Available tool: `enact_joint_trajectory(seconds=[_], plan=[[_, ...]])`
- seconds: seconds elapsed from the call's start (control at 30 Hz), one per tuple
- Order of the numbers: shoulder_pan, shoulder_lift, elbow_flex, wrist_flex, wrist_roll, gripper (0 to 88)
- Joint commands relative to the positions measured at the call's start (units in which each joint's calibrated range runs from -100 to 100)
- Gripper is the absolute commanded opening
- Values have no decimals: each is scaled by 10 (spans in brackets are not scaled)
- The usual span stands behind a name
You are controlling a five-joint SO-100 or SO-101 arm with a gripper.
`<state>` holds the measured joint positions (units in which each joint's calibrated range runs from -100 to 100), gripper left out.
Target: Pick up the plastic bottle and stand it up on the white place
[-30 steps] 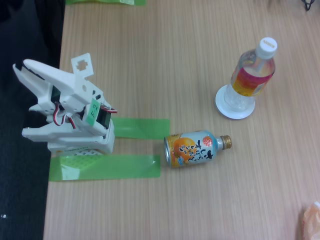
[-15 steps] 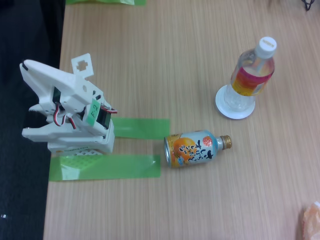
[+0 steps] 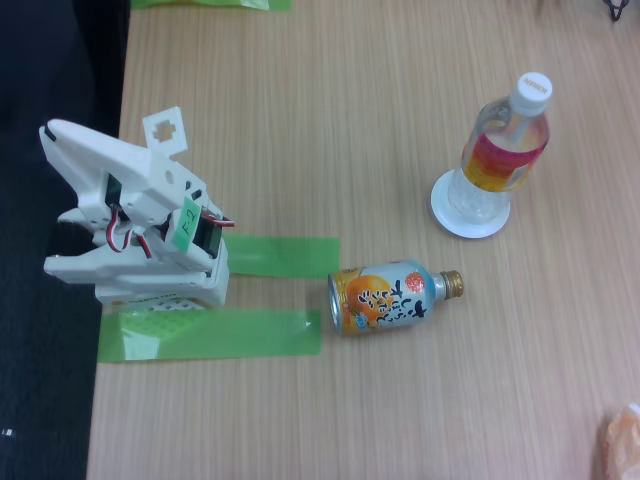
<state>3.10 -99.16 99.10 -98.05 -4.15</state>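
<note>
one folded arm's tool [image 3: 60, 215] touches nothing; it is fully shut.

The white 3D-printed plastic robot arm [image 3: 135, 225] is built of blocky shells around black servo motors. A green paper label with handwritten marks [image 3: 183, 224] is stuck on one servo, red and white wires [image 3: 128, 238] loop beneath, and a flat white tab with a notched cutout [image 3: 165, 130] rises from its top.

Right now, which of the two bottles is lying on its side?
The orange and light-blue bottle-can with the gold cap lies on its side by the green tape. The clear plastic bottle stands upright on the white disc.
</note>
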Motion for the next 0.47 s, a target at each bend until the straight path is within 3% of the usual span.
enact_joint_trajectory(seconds=[0.0,0.43], plan=[[3,2,3,-14,2,11],[3,2,3,-14,-1,11]])
